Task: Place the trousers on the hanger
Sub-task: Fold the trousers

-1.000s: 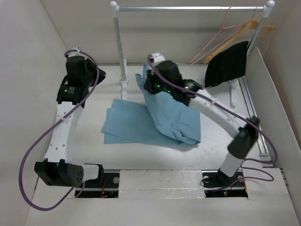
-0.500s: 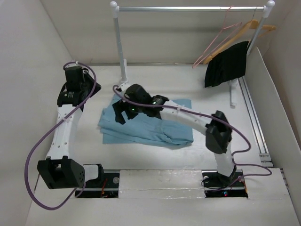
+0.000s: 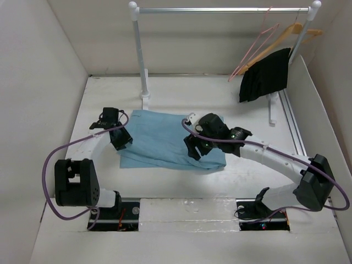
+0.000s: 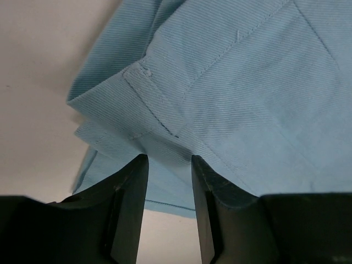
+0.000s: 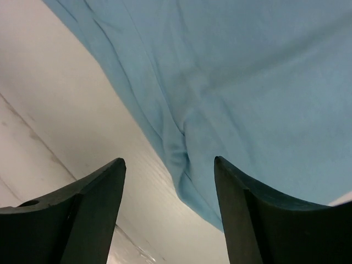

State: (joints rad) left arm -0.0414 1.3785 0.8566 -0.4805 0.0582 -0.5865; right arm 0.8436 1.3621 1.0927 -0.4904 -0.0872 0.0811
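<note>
Early stage: pale teal cloth trousers [image 3: 162, 137] lie flat on the desk [image 3: 247, 159]. The left end effector [image 3: 122, 140] and right end effector [image 3: 192, 149] are both parted, and hanging is not begun.

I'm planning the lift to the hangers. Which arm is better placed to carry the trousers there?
Probably right. The right gripper is open at the near right edge of the trousers, on the side where the hangers hang. The left gripper sits at their left edge, farther away.
</note>
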